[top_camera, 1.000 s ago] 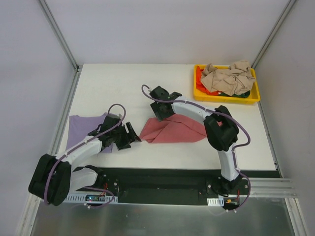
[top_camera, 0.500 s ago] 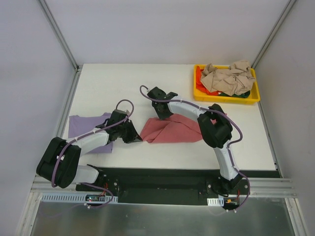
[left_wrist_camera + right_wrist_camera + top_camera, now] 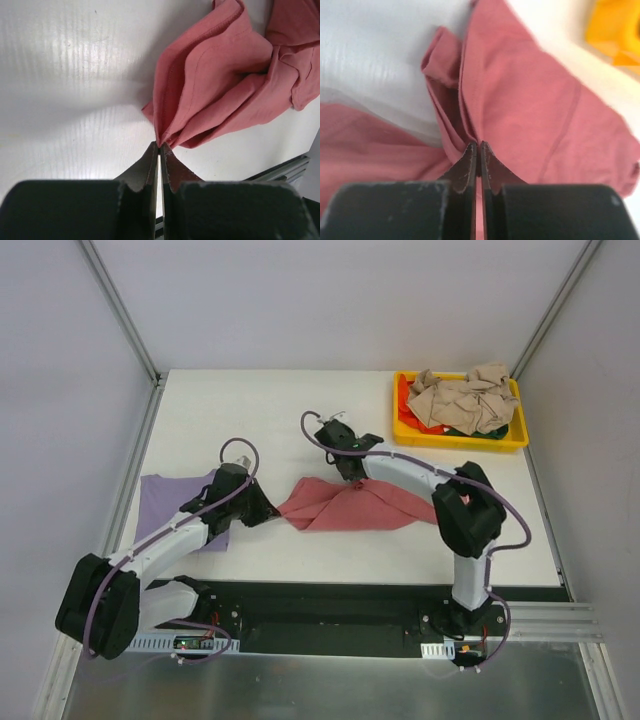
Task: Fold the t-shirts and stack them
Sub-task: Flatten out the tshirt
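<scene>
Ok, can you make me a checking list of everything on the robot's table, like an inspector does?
Surface: white table, no spills seen.
Job's things: red-pink t-shirt bunched in the middle; lavender t-shirt lying flat at the left; beige t-shirts crumpled in the tray, with a red t-shirt and a dark green t-shirt peeking out.
Clutter: nothing seen apart from the yellow tray at the far right.
Grippers: left gripper shut on the red-pink t-shirt's left corner; right gripper shut on a fold at its far edge.
Cables: purple cables loop along both arms.
Surroundings: grey walls and metal frame posts.
</scene>
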